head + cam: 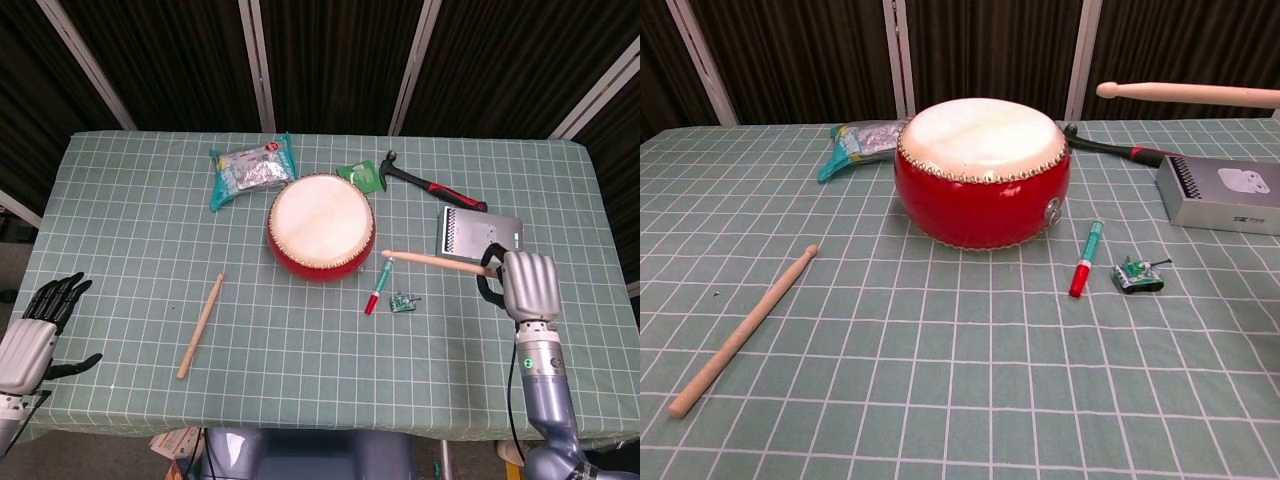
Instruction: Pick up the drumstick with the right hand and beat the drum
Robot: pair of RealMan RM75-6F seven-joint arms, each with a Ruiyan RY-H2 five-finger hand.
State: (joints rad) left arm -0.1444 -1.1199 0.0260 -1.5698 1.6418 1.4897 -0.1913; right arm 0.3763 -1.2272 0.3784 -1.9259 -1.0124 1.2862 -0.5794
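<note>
While the drum [321,228] sits upright on the green checked tablecloth [120,260], the right hand [525,285] is raised to the drum's right with its fingers closed around the butt of 1 drumstick [435,260]. That stick is clear of the cloth and roughly level, its tip pointing toward the drum and stopping just short of the drum's right edge, not touching the skin. The chest view shows the stick higher than the drumhead. A 2nd drumstick [200,326] lies on the cloth to the drum's lower left, well apart from it. The left hand [35,330] holds nothing, fingers spread, far to the drum's lower left at the table edge. A red-and-green marker [377,286] lies just right of the drum.
</note>
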